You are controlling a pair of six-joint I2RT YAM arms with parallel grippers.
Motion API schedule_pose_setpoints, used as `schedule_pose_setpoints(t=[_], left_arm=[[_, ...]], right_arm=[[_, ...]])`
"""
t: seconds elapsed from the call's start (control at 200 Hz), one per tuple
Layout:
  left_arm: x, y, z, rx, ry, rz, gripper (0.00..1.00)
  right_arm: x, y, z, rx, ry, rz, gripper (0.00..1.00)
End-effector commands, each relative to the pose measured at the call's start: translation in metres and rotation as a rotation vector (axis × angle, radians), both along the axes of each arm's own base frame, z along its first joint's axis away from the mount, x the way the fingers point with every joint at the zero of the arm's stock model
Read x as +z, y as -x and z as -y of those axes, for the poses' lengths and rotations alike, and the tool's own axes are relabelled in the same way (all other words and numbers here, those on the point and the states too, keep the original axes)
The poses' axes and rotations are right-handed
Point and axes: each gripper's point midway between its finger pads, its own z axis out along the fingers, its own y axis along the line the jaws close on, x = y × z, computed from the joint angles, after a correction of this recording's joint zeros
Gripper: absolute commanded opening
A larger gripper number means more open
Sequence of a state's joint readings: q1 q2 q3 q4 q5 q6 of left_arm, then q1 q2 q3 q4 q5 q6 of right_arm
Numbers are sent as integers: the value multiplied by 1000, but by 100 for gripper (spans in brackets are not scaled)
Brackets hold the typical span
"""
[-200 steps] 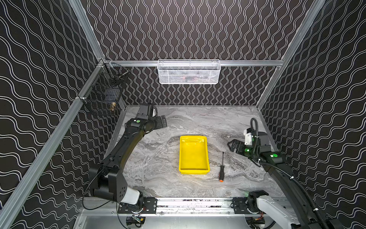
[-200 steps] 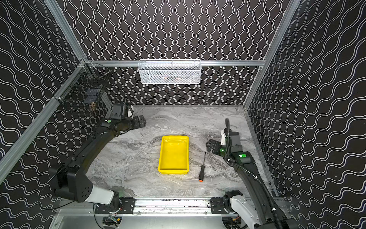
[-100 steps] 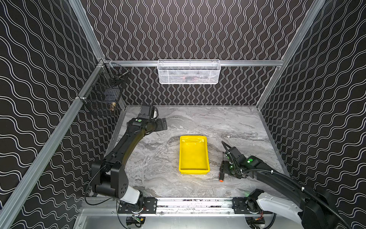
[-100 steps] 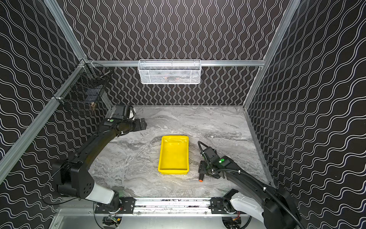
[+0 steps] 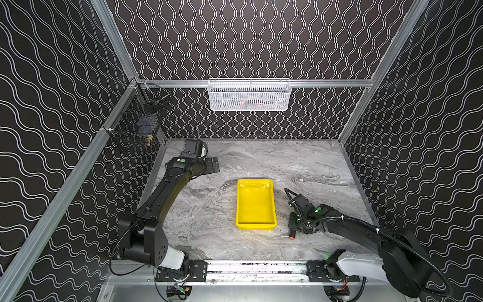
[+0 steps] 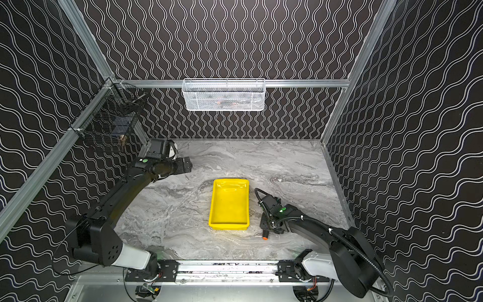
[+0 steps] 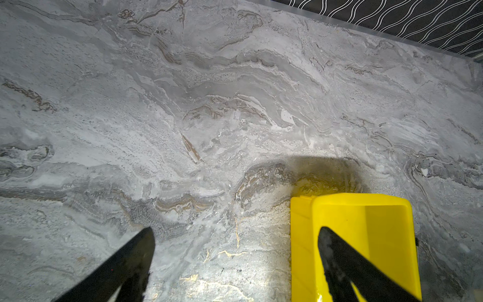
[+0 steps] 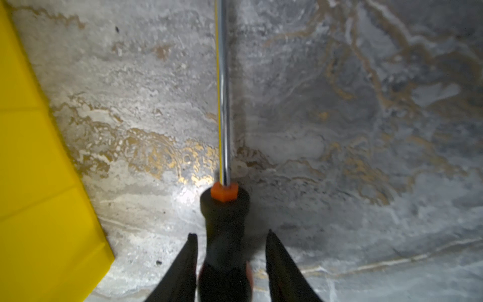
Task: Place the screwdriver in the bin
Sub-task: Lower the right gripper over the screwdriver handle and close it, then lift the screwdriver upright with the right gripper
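Observation:
The screwdriver lies on the marbled table just right of the yellow bin, parallel to its long side. In both top views only its orange end cap shows beyond my right gripper. That gripper is low over the table and straddles the black handle; its fingers stand open, with a narrow gap on each side. The thin shaft runs away from it. My left gripper hovers open and empty at the back left, the bin off to its right.
A white mesh basket hangs on the back wall. A black wire basket hangs on the left wall near the left arm. The bin's side wall stands close beside the right gripper.
My right arm has swung from the back right down to the screwdriver, and its jaws have narrowed around the handle. The left arm has shifted only slightly.

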State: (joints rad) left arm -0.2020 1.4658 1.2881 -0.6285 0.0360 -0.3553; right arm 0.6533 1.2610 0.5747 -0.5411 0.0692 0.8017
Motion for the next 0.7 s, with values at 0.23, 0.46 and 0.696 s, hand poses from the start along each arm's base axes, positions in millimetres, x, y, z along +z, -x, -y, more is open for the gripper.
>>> schedule_pose_setpoints(t=[0.23,0.46,0.696], left_arm=[[6,4,-7,-4,-45,22,99],[7,4,-9,-6,-61,18,99],[8,5,-11,-9,-73,19,99]], right_arm=[[-7,-9,-2,44,30,11,29],[5,-18,-3,78,52,41,15],[27,-36,10,87,57,92,11]])
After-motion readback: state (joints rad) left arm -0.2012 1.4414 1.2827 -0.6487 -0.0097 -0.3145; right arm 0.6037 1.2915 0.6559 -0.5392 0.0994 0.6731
